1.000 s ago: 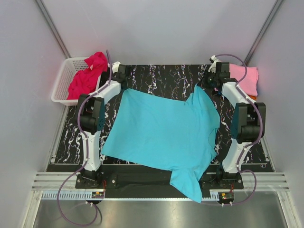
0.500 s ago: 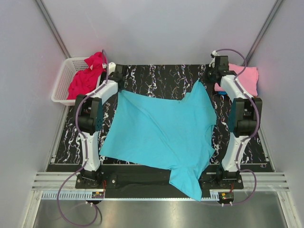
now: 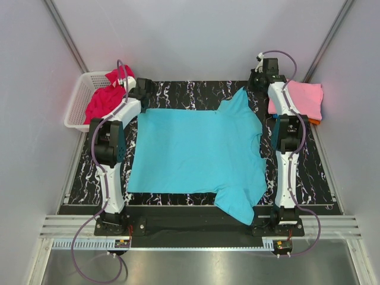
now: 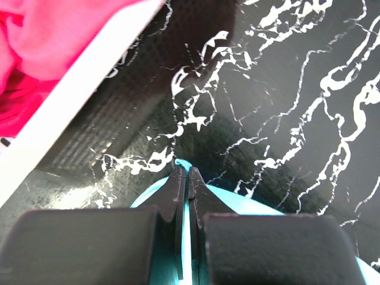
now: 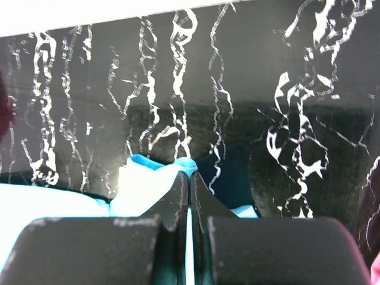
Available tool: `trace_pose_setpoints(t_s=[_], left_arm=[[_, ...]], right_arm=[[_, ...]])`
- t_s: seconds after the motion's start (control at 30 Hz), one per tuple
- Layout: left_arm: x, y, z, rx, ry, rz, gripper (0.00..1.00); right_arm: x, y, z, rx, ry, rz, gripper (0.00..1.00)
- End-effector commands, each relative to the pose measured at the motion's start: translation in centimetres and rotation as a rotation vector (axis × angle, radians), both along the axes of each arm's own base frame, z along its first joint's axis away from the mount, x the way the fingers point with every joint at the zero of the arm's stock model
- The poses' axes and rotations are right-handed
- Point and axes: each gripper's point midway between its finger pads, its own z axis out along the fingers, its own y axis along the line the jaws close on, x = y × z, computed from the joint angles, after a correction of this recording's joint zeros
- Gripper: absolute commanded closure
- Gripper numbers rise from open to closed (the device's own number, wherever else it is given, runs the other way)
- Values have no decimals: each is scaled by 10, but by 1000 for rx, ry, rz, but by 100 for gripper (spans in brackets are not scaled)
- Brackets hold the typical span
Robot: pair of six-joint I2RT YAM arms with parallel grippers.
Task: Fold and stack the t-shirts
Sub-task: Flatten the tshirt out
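A turquoise t-shirt (image 3: 196, 151) lies spread flat on the black marbled mat (image 3: 196, 95), its far edge pulled straight and one sleeve reaching the mat's near edge. My left gripper (image 3: 142, 100) is at the far left corner of the shirt, shut on that corner; cloth (image 4: 261, 205) shows between and past the tips of the left gripper (image 4: 186, 172). My right gripper (image 3: 252, 88) is at the far right, shut on the shirt's far right corner, with a fold of cloth (image 5: 148, 178) at the tips of the right gripper (image 5: 189, 175). A magenta t-shirt (image 3: 107, 98) sits crumpled in the basket.
A white lattice basket (image 3: 76, 107) stands off the mat's far left corner; its rim (image 4: 77, 95) is close to my left gripper. A folded light pink t-shirt (image 3: 306, 98) lies at the far right on an orange one (image 3: 315, 122). Grey walls close in all round.
My right arm has stretched toward the far edge and my left has moved out to the left, dragging the turquoise shirt back from the near edge and pulling it flat and taut. Both grippers stayed shut on it.
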Motion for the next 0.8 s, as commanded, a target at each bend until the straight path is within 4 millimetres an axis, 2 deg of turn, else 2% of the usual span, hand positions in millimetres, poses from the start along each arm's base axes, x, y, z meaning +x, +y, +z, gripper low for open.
trace_pose_setpoints(t_s=[0.0, 0.1, 0.13, 0.2, 0.23, 0.27, 0.3, 0.33, 0.37, 0.4, 0.43, 0.47, 0.5, 0.53, 0.57, 0.6, 0.63, 0.67, 0.7, 0.73, 0.77], left_arm=[[14, 12, 24, 14, -79, 60, 100], [14, 14, 19, 6, -71, 64, 100], [14, 14, 17, 5, -68, 65, 100], [13, 16, 16, 3, -67, 73, 100], [12, 17, 16, 0, -66, 73, 100], [12, 16, 15, -4, -67, 76, 100], [10, 16, 13, -7, -63, 75, 100], [10, 16, 16, -11, -68, 76, 100], [7, 17, 14, -10, -66, 83, 100], [5, 17, 15, -9, -64, 87, 100], [4, 18, 16, -7, -66, 91, 100], [1, 20, 18, -4, -70, 100, 100], [-1, 21, 19, -3, -71, 103, 100], [-1, 21, 20, -2, -74, 106, 100], [-4, 22, 21, -1, -75, 109, 100], [-5, 23, 21, 0, -74, 111, 100], [-5, 23, 22, -3, -76, 114, 100], [-8, 23, 22, -5, -76, 116, 100], [-9, 23, 21, -7, -75, 119, 100], [-11, 23, 20, -11, -72, 122, 100], [-13, 23, 19, -12, -70, 124, 100]], right_arm=[[5, 6, 26, 8, -54, 58, 100], [3, 9, 33, 9, -58, 70, 100], [0, 7, 28, 8, -43, 67, 100], [-4, 9, 36, 7, -50, 79, 100], [-9, 9, 30, 7, -30, 80, 100], [-12, 12, 38, 2, -40, 89, 100], [-19, 11, 29, -3, -11, 87, 100], [-24, 15, 27, -6, -1, 94, 100], [-28, 17, 39, -9, -17, 101, 100], [-37, 19, 27, -11, 20, 100, 100], [-43, 20, 28, -15, 26, 102, 100], [-47, 22, 44, -16, -4, 103, 100], [-58, 23, 31, -22, 32, 100, 100], [-62, 23, 32, -23, 31, 96, 100], [-66, 24, 47, -21, 4, 92, 100], [-76, 26, 39, -29, 27, 92, 100], [-81, 26, 55, -30, 2, 89, 100], [-89, 26, 48, -33, 22, 86, 100], [-93, 27, 52, -34, 19, 89, 100], [-99, 27, 64, -34, 1, 88, 100], [-103, 27, 66, -37, 1, 86, 100]])
